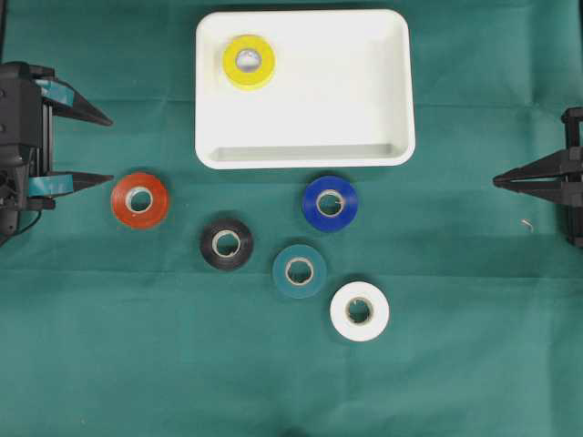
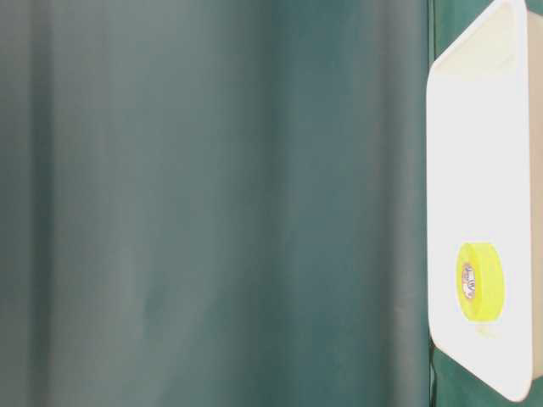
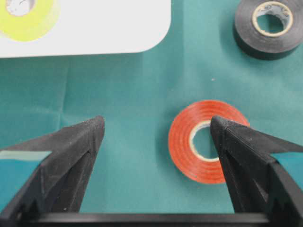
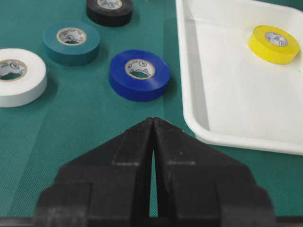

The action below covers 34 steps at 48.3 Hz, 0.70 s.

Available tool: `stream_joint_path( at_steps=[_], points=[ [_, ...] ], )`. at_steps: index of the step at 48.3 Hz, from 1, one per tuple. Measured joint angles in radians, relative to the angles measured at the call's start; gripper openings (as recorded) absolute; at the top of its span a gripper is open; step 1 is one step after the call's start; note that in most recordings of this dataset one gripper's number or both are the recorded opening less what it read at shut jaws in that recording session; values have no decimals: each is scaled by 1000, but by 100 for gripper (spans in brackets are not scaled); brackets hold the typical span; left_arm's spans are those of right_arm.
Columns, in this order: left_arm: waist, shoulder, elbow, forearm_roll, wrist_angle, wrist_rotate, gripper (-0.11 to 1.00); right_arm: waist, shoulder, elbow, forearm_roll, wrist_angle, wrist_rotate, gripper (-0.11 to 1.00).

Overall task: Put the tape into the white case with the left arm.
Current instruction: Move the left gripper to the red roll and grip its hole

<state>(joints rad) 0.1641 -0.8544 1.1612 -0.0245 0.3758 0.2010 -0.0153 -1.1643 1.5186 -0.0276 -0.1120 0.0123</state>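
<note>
Overhead view: the left claw (image 1: pixel 89 150) hangs released at the left edge of the green worktop (image 1: pixel 137 364), its lower fingertip just beside the red tape (image 1: pixel 139 200), the roll nearest it, while the yellow tape (image 1: pixel 249 62) already lies in the white case (image 1: pixel 401 91). Left wrist view: the red tape (image 3: pixel 187 142) lies flat under the right-hand finger (image 3: pixel 236 156), off-centre (not between the fingers). Right wrist view: the right claw (image 4: pixel 153 137) is clenched, empty, well apart from the tapes.

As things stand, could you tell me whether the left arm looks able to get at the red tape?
Probably yes: the left gripper is open, the red tape lies flat just past its fingertips, and nothing stands between them; the black tape sits apart.
</note>
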Motion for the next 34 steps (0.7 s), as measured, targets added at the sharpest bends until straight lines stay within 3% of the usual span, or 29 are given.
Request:
stream_joint_path(
  at_steps=[17,34],
  points=[
    [-55,6,0,-2,-29,-9,91,0,0,6,0,0,2,-9],
    [-160,9,31,-2,-3,-160,91,0,0,6,0,0,2,-9]
  ],
)
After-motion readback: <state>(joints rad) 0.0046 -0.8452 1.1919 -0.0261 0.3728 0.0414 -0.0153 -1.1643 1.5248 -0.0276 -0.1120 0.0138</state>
